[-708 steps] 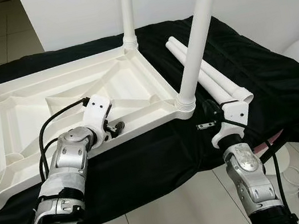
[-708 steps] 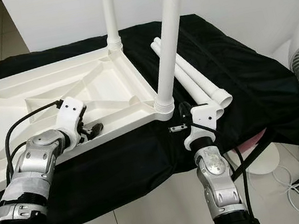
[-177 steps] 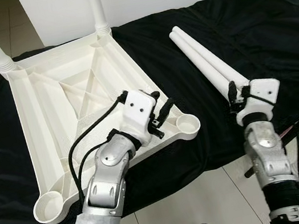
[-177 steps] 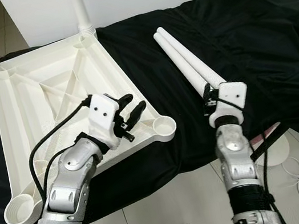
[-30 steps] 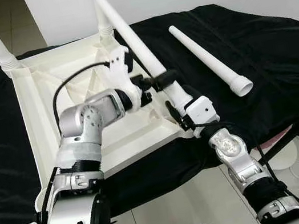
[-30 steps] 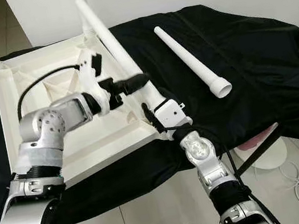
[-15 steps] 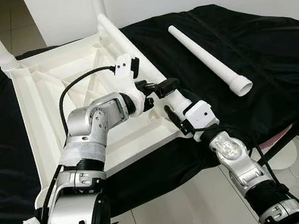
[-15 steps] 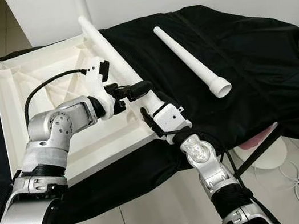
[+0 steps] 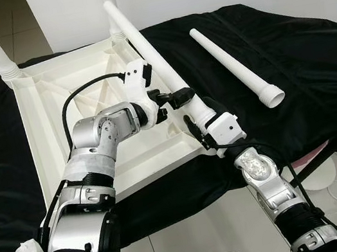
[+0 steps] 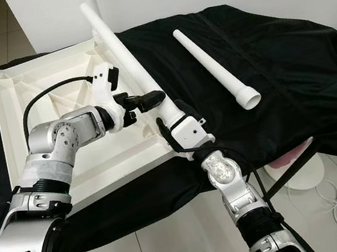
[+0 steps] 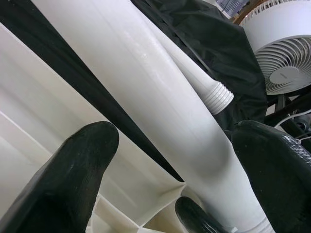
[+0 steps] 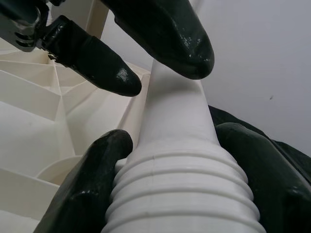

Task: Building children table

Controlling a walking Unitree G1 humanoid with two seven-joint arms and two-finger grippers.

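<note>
Fingers of right gripper [image 9: 195, 119] clamp table leg [image 9: 154, 53]; left gripper [image 9: 175, 97] fingers straddle it, apart.

Bright, even indoor light in both head views, soft and seemingly from above. Sharp overall, no motion blur. Black cloth [image 9: 285, 46] reads nearly featureless, folds barely separated; white tabletop underside [image 9: 56, 119] close to overexposed, ribs picked out by faint grey shading. Small specular spots on silver arm joints. Slight wide-angle bowing toward frame edges. Wrist views softer: near black fingertips [image 11: 73, 179] out of focus, glossy highlights on fingers [image 12: 121, 75], a pale sheen streak along the white table leg [image 11: 160, 102].
</note>
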